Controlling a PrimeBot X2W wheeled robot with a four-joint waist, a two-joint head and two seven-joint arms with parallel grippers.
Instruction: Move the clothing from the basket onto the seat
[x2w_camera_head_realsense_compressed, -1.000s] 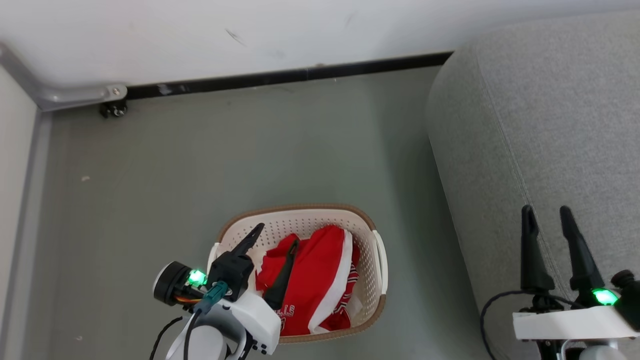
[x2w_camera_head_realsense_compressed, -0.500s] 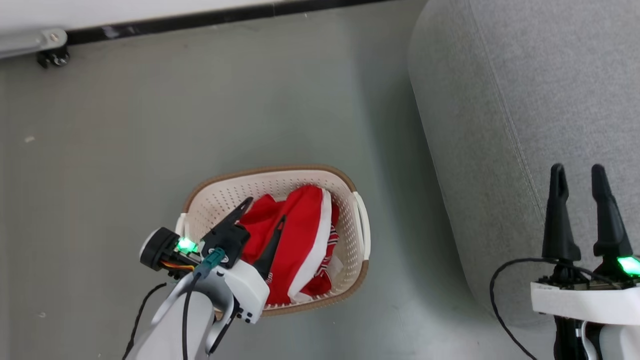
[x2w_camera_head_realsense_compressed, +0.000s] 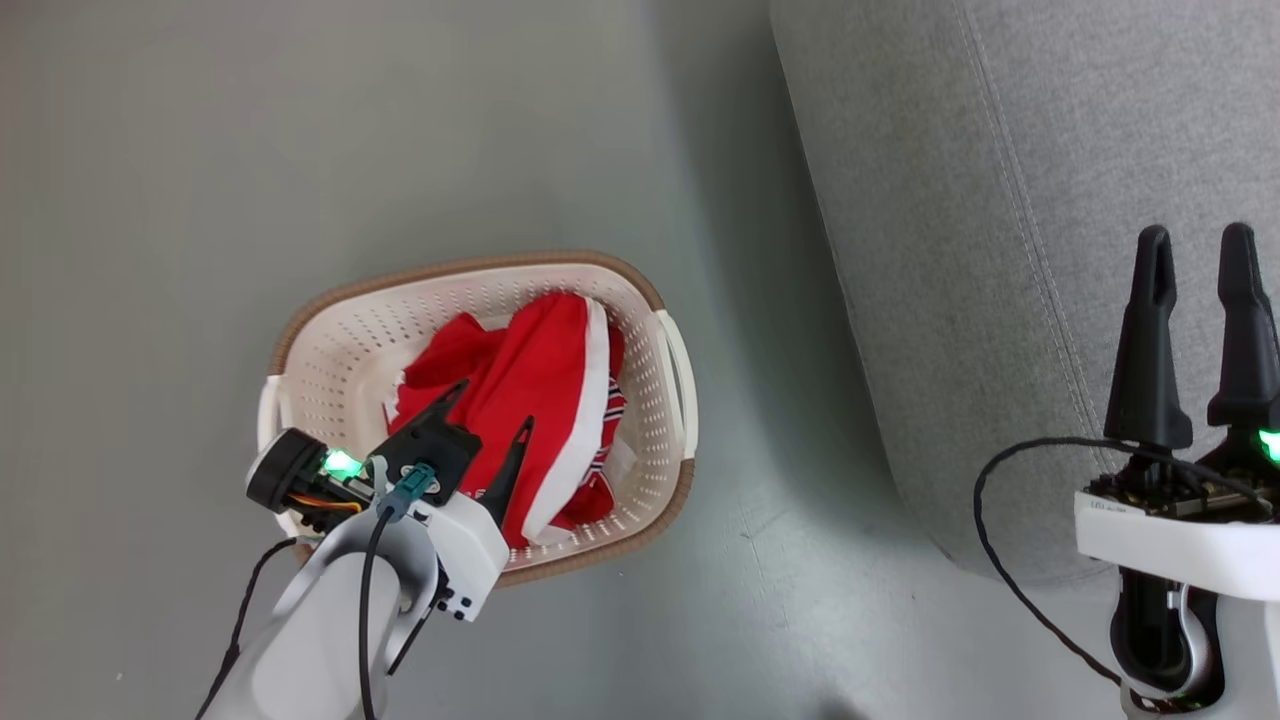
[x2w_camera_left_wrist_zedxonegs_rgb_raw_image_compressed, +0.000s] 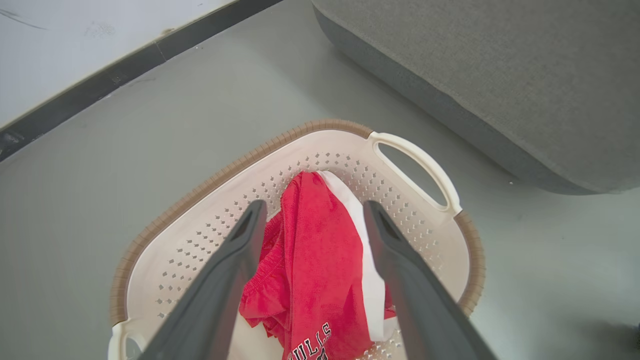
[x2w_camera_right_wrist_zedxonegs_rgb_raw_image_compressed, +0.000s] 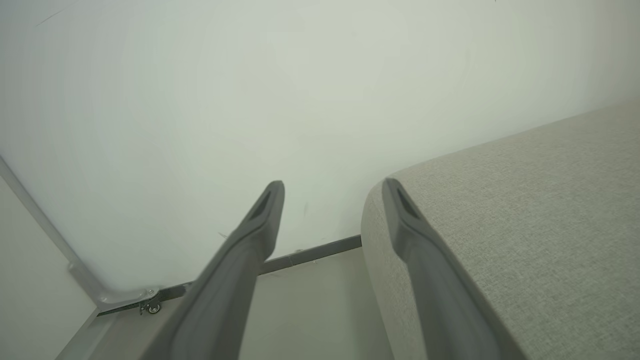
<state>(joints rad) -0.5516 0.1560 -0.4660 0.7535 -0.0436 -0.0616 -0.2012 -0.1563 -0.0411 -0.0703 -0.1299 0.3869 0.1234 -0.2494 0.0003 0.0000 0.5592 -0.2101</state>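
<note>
Left wrist view first: how do the jaws stand?

Spread wide. The left gripper has its two dark fingers apart above the basket, one on either side of a raised fold of the clothing. Nothing is pinched. Whether the fingers brush the fabric I cannot tell.

And the other one?

The right gripper is parted too, with nothing between its two fingers. It hangs well apart from the basket, over the edge of the seat.

Where is the clothing?

All inside the basket, heaped from its middle toward the handle end nearer the seat. It is red cloth with one broad white band, and there is a striped trim lower down. How many garments make up the heap I cannot tell.

Any writing?

One line of black-and-white lettering on the red cloth, at the end of the basket under the wrist. "ULLS" is readable; what comes before it I cannot make out.

Counts?

One basket, with a brown rim and two white handles. One grey seat near the basket, with a strip of floor between them. Two grippers. The basket stands on that grey floor, and a black baseboard runs beyond its far end.
</note>
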